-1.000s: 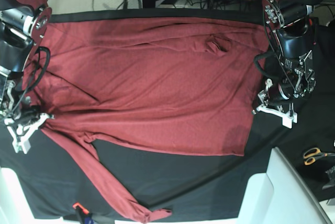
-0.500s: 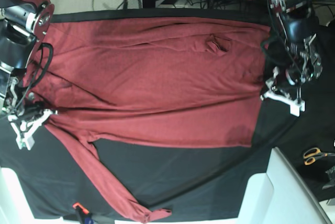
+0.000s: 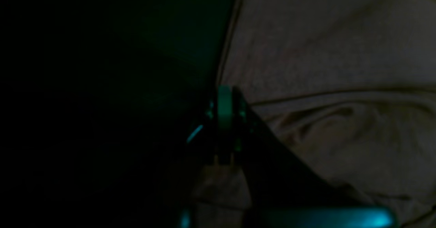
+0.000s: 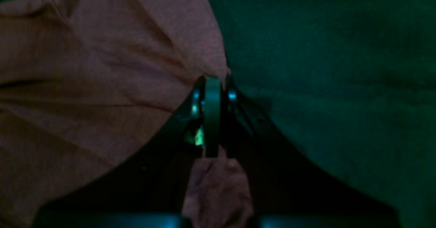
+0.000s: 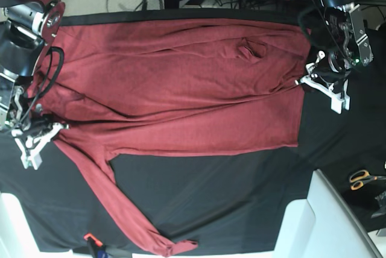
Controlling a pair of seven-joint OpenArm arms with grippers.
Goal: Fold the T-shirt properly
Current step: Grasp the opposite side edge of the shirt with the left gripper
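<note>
One T-shirt (image 5: 175, 89), thin maroon knit, is being spread wide and creased across one black table cloth (image 5: 211, 204); one long sleeve is trailing toward the near edge; two grippers are being shown. The left gripper (image 5: 321, 86) is being kept clenched on the shirt's edge at the base view's right; the right gripper (image 5: 37, 138) is pinching the opposite edge; one pair of scissors (image 5: 363, 178) is lying well apart.

Two black arms — dark-red, screw-studded joint plates, looped black cables, white end effector (image 5: 34, 143) fingers.
</note>
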